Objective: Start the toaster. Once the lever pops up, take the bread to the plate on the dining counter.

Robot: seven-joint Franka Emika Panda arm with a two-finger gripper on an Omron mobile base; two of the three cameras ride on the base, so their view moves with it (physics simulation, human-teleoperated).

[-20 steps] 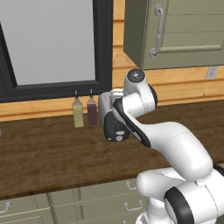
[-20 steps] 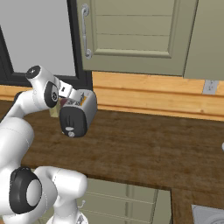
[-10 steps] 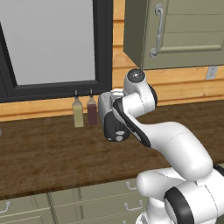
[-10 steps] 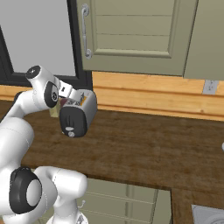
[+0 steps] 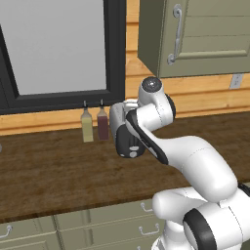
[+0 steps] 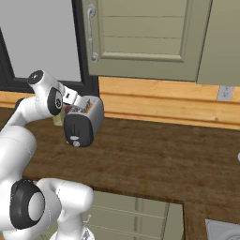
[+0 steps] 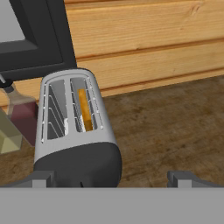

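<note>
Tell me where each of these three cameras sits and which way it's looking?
Left base view: behind the arm on its left, looking forward and down at the worktop; the white arm covers part of the toaster, beside two bottles.
Right base view: behind on the right; the arm rises at left, toaster in plain sight.
Hand view: on the hand, looking down at the toaster and the bread in one slot; open fingers at the bottom.
All three share the toaster.
</note>
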